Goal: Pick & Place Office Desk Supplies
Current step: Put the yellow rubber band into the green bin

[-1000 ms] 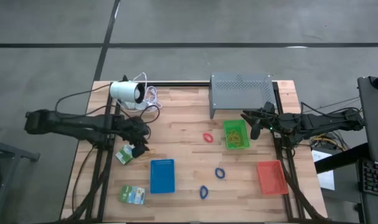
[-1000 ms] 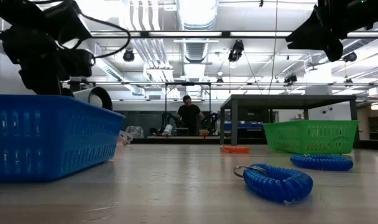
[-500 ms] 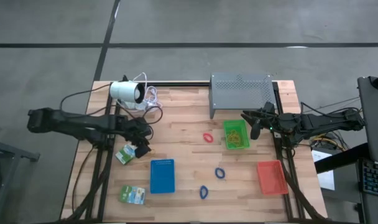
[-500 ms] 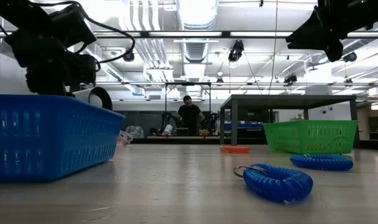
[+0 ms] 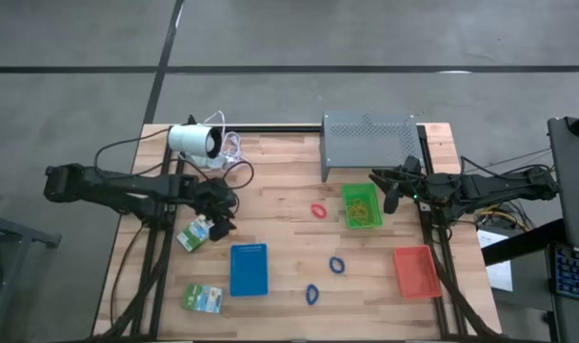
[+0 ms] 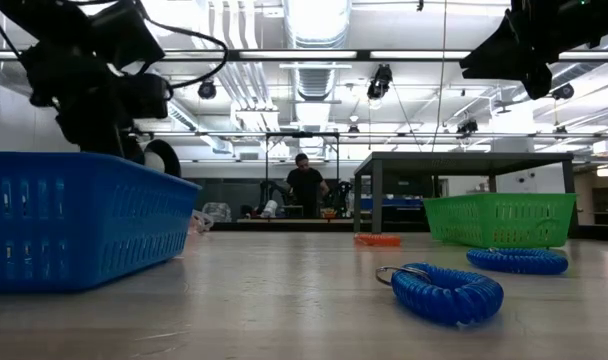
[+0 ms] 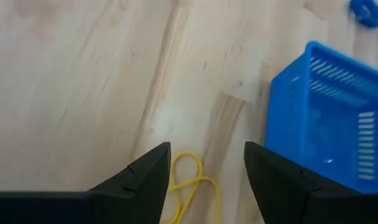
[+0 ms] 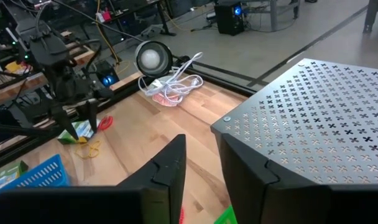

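Note:
My left gripper (image 5: 221, 221) is open and points down at the table just left of the blue tray (image 5: 249, 269). In the left wrist view its fingers (image 7: 148, 180) stand on either side of tan-yellow rubber bands (image 7: 188, 182) lying flat on the wood. A green-and-white packet (image 5: 191, 236) lies beside the gripper and another (image 5: 203, 298) near the front edge. A red loop (image 5: 319, 211) and two blue loops (image 5: 337, 264) (image 5: 312, 293) lie mid-table. My right gripper (image 5: 389, 195) waits, open, above the right side of the green tray (image 5: 362, 206).
A red tray (image 5: 416, 271) sits near the table's right front. The grey perforated stand (image 5: 369, 143) and the white cylinder with its coiled cable (image 5: 194, 141) stand along the far edge. The red loop lies between the blue tray and the green one.
My left gripper has shifted a little toward the table's right, closer to the blue tray, and stays open.

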